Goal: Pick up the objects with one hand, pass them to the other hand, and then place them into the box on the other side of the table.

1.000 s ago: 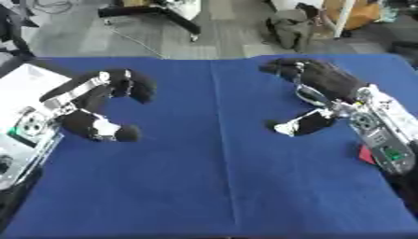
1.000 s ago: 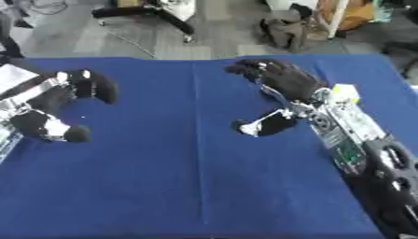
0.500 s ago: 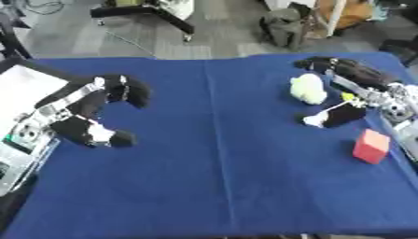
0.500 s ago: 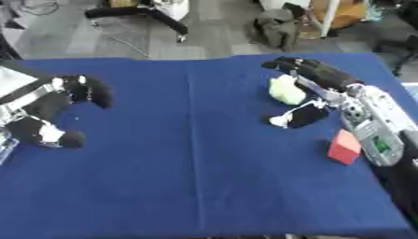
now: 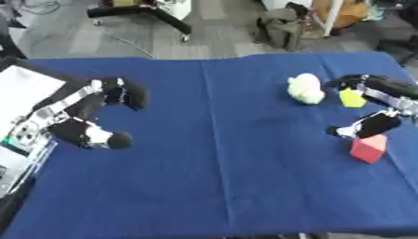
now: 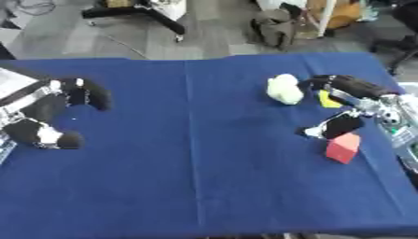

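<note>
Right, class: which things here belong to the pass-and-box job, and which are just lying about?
Job:
pale plush toy
yellow piece
red block
white box at the table's left edge
left hand
right hand

Lying about:
chair base on the floor
bag beyond the table

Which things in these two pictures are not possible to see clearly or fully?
- White box: left eye view, cut by the left edge; its inside is not visible.
- Yellow object: partly behind the right hand; shape unclear.
- Pale round object: blurred, kind unclear.
- Right hand: cut by the right edge in the left eye view.
</note>
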Robot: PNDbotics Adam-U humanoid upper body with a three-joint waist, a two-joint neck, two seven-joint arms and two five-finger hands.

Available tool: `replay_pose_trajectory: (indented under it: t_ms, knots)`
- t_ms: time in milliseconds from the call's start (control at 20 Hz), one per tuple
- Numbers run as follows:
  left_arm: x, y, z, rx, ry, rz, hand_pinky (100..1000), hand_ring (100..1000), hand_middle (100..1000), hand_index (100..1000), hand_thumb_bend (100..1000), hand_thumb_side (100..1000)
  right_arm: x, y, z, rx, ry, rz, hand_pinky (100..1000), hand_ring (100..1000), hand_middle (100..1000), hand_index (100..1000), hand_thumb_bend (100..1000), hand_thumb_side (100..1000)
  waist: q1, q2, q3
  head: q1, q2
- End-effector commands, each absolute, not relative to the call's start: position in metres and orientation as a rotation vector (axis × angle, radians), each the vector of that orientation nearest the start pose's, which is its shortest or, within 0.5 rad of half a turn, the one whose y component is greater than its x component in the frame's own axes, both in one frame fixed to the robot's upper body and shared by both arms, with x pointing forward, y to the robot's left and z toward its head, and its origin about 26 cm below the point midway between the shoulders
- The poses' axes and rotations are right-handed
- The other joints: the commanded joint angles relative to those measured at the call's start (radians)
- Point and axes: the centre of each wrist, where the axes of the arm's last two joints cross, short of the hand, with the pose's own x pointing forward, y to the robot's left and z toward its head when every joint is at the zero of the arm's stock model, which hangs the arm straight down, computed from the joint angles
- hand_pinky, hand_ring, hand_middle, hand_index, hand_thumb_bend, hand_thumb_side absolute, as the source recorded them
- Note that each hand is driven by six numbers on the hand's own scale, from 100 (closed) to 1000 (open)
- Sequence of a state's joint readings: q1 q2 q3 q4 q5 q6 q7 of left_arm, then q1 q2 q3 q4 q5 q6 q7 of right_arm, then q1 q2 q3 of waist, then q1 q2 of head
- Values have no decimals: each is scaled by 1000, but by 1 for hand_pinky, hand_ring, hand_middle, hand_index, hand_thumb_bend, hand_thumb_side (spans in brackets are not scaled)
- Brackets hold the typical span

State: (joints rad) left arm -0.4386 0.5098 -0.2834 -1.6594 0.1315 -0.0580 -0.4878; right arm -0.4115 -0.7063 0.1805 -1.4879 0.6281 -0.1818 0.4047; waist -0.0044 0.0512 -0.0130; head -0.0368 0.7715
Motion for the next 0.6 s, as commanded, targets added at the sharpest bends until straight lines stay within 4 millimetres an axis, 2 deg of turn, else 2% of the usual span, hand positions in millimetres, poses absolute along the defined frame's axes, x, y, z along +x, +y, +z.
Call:
replay_pose_trajectory:
  t_ms: [50, 600]
  knots:
    - [354, 250, 158, -240, -1813, -1137, 727, 674, 650, 766, 800, 487, 360, -366, 165, -803, -1372, 1536, 861, 859, 851, 925, 481, 436, -2, -9, -3, 1, -1]
    - [354, 251, 157, -237, -1806, -1136, 722, 669, 648, 766, 799, 488, 352, -396, 147, -798, -1224, 1500, 860, 848, 835, 920, 476, 434, -4, -11, -6, 5, -1]
